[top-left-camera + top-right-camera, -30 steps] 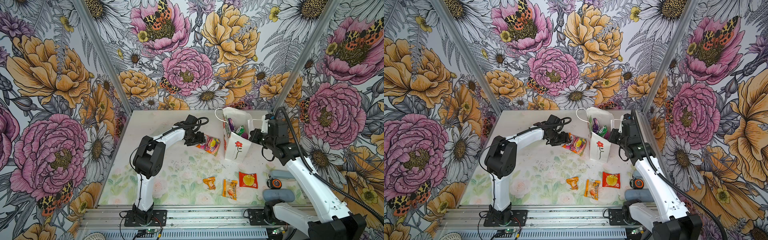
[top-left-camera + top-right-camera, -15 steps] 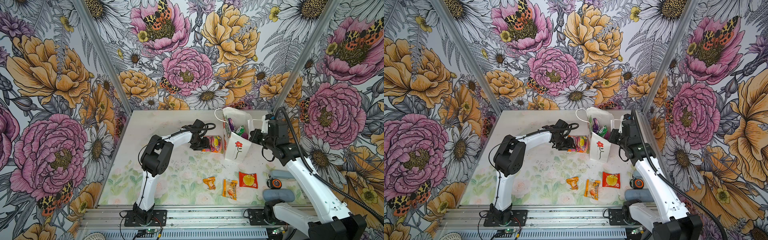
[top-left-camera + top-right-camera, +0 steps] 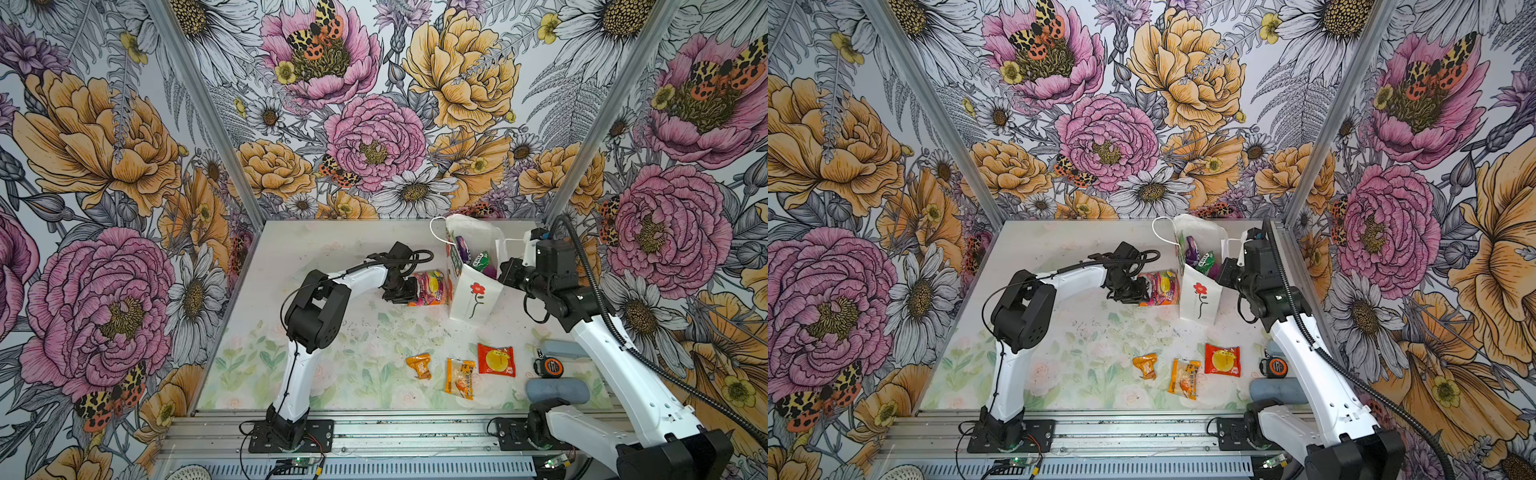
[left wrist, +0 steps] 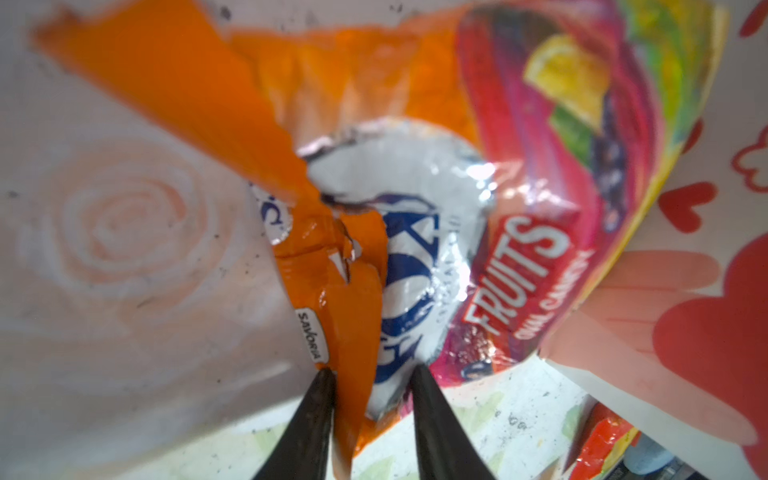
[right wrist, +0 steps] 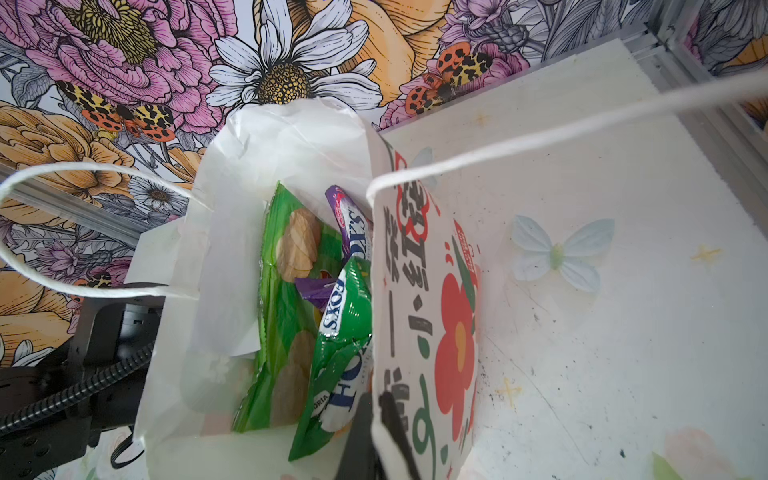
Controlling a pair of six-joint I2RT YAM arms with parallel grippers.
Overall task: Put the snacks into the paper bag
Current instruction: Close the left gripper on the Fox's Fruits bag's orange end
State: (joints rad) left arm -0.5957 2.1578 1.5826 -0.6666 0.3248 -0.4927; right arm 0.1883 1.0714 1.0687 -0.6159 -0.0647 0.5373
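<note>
My left claw point(image 4: 370, 372) pinches the orange Fox's packet point(image 4: 357, 299), centre frame: light, crinkly, slippery; crumpled edge holds best.

Bright, even lighting; top views sharp, left wrist view blurred.

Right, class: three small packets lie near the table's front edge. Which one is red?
The square red sachet with a yellow fruit picture, nearest the tape measure; the crumpled packet and the long packet are orange.

The left arm stretches forward, left gripper point(image 4: 372, 372) jaws narrowly apart. The right gripper point(image 5: 376, 401) is clamped closed.
</note>
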